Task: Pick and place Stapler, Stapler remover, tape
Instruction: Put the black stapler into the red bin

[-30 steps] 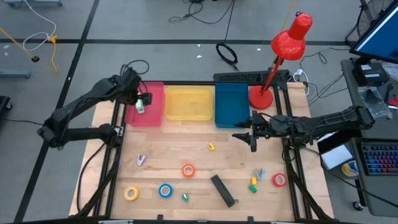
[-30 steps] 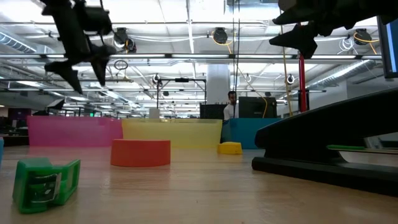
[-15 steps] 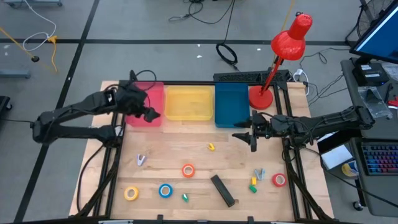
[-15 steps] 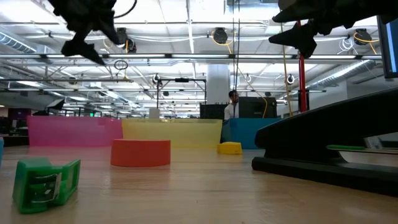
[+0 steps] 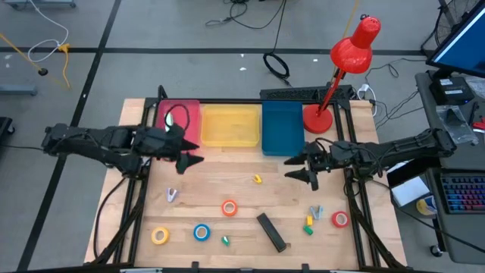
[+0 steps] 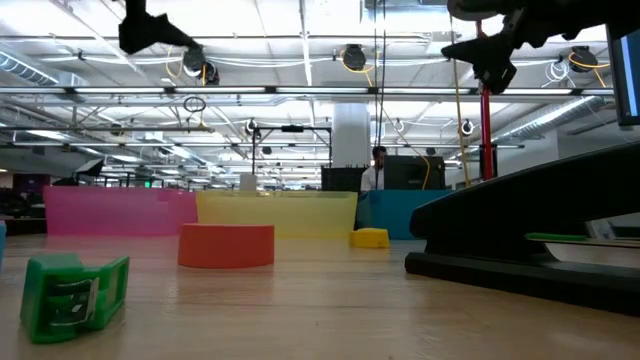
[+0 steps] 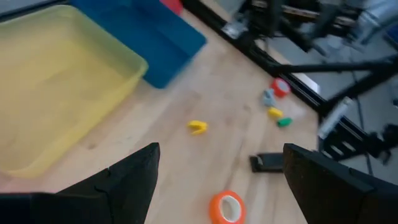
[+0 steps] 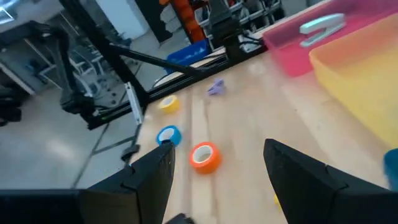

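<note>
The black stapler (image 5: pixel 271 232), the largest piece, is seen lying flat well to the right of the left gripper (image 5: pixel 191 154), whose fingers are spread apart and empty. It is judged heavy and rigid, best gripped across its narrow body. The orange-red tape roll (image 5: pixel 229 207) lies nearer; it is likely light and stiff, best pinched across its rim. The right gripper (image 5: pixel 308 172) hangs open to the right of the small yellow stapler remover (image 5: pixel 258 179).

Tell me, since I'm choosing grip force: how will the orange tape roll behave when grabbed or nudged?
The orange tape roll lies flat on its face, so a nudge probably slides it rather than rolls it. Its squat ring shape in the low view suggests it is stiff and fairly light. If tipped onto its edge, it would likely roll.
</note>
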`<state>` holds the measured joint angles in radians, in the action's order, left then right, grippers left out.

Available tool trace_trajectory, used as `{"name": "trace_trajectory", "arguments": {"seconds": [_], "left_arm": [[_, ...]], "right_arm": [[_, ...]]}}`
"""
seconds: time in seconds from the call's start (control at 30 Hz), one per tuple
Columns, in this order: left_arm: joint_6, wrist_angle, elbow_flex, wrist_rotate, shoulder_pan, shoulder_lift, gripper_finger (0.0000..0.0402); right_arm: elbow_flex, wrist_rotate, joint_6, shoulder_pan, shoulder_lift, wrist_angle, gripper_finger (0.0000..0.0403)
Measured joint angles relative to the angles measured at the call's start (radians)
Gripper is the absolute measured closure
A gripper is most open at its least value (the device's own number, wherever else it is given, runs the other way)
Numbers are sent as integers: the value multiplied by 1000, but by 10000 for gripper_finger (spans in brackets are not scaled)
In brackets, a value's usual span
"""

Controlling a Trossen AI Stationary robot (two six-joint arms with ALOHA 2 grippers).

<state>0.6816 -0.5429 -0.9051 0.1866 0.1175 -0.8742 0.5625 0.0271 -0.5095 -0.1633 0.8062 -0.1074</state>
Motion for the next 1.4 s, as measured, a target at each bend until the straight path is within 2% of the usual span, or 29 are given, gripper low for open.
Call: {"name": "trace_trajectory", "arguments": {"seconds": [0.1,0.23,0.47,0.63,0.8,0.97,1.03,1.23,1.4], "left_arm": [[10,9,16,47,52,12,66],[27,107,117,77,87,70,66],[17,280,336,-14,124,230,66],[21,306,419,-57,155,335,66],[-26,290,434,-59,181,409,66],[-80,278,434,-88,199,456,66],[-93,276,434,-114,202,464,66],[-115,247,434,-165,215,464,66],[-128,231,434,-167,221,464,66]], "right_arm": [[0,7,-6,-55,0,-45,165],[0,104,-22,-144,4,-131,165],[24,318,-80,-304,65,-201,165],[158,437,-76,-385,195,-187,165],[378,471,-138,-423,356,44,165],[622,460,-333,-444,528,419,165],[712,413,-422,-448,593,553,165],[883,185,-675,-446,765,811,165],[905,7,-857,-446,856,877,165]]}}
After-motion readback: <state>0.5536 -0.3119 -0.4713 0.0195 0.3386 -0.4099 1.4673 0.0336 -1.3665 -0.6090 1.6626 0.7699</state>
